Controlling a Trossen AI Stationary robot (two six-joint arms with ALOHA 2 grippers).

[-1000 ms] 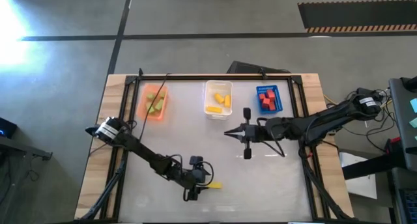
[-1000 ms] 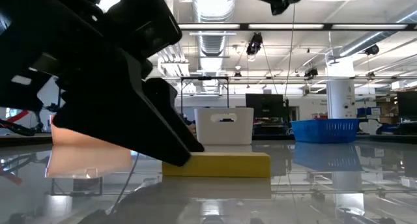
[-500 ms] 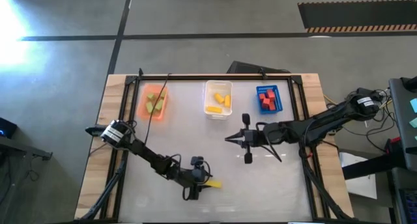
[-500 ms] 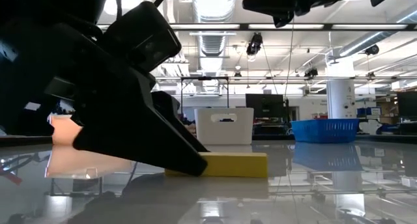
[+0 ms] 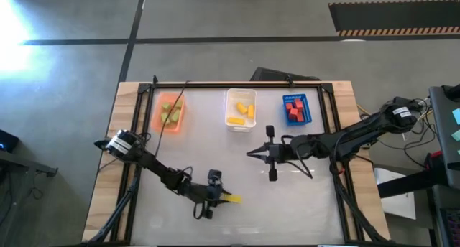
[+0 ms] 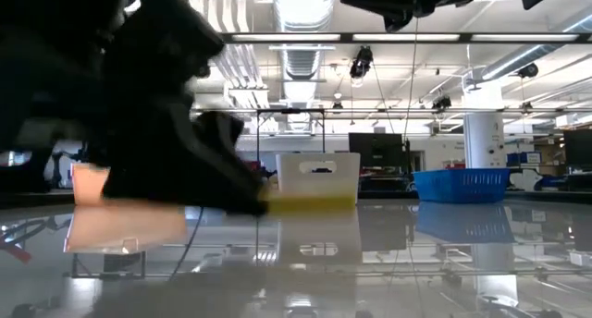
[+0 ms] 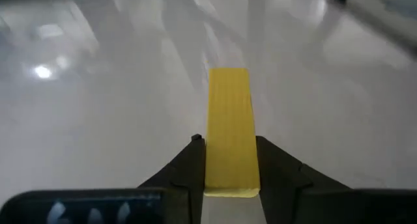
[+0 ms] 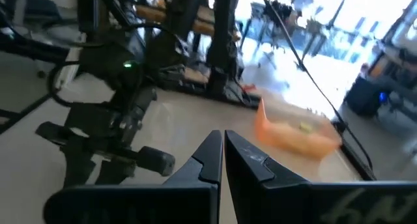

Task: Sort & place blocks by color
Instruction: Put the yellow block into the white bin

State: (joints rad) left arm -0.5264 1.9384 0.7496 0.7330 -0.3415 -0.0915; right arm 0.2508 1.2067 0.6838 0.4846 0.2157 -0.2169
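A yellow block [image 5: 231,199] lies near the table's front edge, left of centre. My left gripper [image 5: 218,197] is shut on its left end, as the left wrist view shows with the block [image 7: 229,129] between the two fingers. In the low view the block [image 6: 310,203] sticks out of the dark, blurred gripper. Whether it is clear of the table, I cannot tell. My right gripper [image 5: 250,153] hovers shut and empty above the table's middle, its closed fingertips [image 8: 223,138] pointing toward the table's left. My left gripper pinches the yellow block's two long sides [image 7: 210,175] between its two fingers, at the end nearest the wrist. The fingers come from the table's left, slanting a little downward, and lie along the block. The rest of the block reaches out ahead of the fingertips.
Three bins stand along the far edge: an orange bin [image 5: 171,112] with green blocks, a clear bin [image 5: 241,108] with yellow blocks, and a blue bin [image 5: 295,109] with red blocks. Bare tabletop lies between the bins and both grippers.
My left gripper's fingers stood wide on either side of the yellow block and have closed onto its sides. The gripper has also tipped and rolled somewhat. In the low view the block now shows smaller and higher than before.
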